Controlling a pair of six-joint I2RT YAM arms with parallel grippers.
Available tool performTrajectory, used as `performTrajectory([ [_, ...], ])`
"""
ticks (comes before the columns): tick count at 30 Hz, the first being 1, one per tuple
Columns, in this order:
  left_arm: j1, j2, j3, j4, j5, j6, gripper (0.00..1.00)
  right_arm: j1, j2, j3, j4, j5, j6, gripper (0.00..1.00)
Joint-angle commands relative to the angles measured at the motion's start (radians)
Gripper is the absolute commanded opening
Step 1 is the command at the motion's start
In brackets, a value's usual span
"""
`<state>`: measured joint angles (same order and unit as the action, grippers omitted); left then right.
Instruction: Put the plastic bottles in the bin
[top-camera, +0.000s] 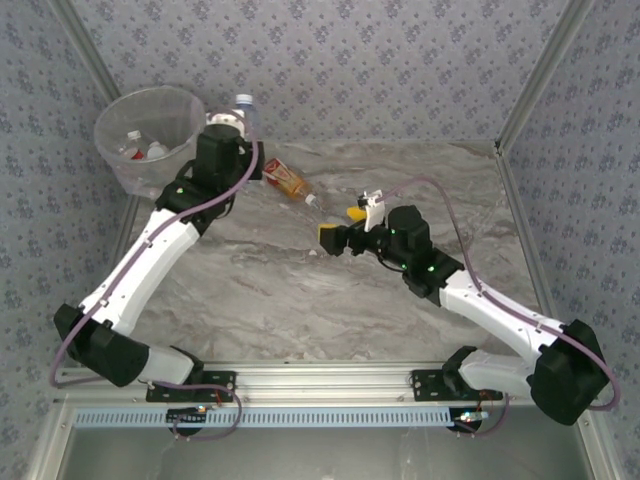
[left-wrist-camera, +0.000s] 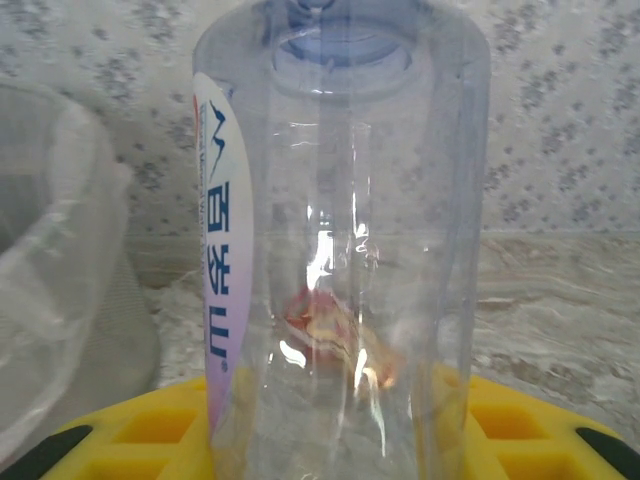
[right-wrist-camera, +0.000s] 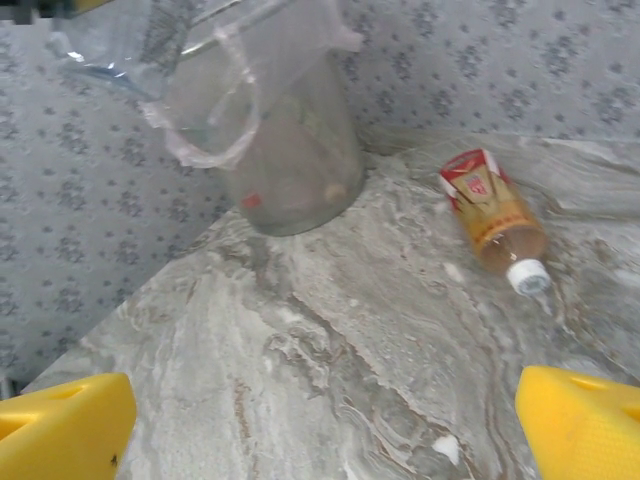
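The bin stands at the table's ten o'clock corner. At least two small bottles already lie in its bottom, so part of the job looks done; the exact count inside cannot be read.

Just beside the bin's rim, at its three o'clock, the left pincer holds a clear bottle with a white cap. The left wrist view shows this bottle upright between the yellow fingers, its white label facing nine o'clock and the bin wall close on that side. It seems gripped firmly and is not yet over the opening. Carrying it toward nine o'clock and letting go is probably the step in hand.

Near the table's twelve o'clock a red-labelled bottle lies on its side, white cap pointing to about four o'clock, untouched.

The right pincer hangs at four o'clock of that bottle, near but apart from it. Its jaws are spread wide and hold nothing. One bottle in hand and one on the table appear to be what is left.
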<state>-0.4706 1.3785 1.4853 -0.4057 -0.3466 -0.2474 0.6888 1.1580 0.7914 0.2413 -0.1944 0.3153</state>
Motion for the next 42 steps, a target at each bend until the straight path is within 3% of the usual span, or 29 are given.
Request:
performTrajectory([
  [1,0.093,-0.061,-0.017,0.053,0.07,-0.022,0.29,0.025,0.018,0.056,0.0,-0.048,-0.064,1.0],
  [11,0.361,-0.054,0.01,0.119,0.249,-0.092,0.29,0.066,0.029,0.095,-0.025,-0.022,-0.097,1.0],
  [17,0.472,0.007,0.041,0.173,0.33,-0.147,0.29,0.072,0.031,0.104,-0.038,-0.001,-0.102,1.0],
  [30,0.532,0.14,0.14,0.256,0.329,-0.191,0.3,0.08,0.029,0.1,-0.068,0.052,-0.099,1.0],
  [35,0.536,0.183,0.157,0.269,0.235,-0.213,0.31,0.082,0.023,0.1,-0.076,0.06,-0.099,1.0],
  [42,0.541,0.311,0.289,0.232,0.263,-0.256,0.33,0.083,0.001,0.089,-0.103,0.077,-0.098,1.0],
])
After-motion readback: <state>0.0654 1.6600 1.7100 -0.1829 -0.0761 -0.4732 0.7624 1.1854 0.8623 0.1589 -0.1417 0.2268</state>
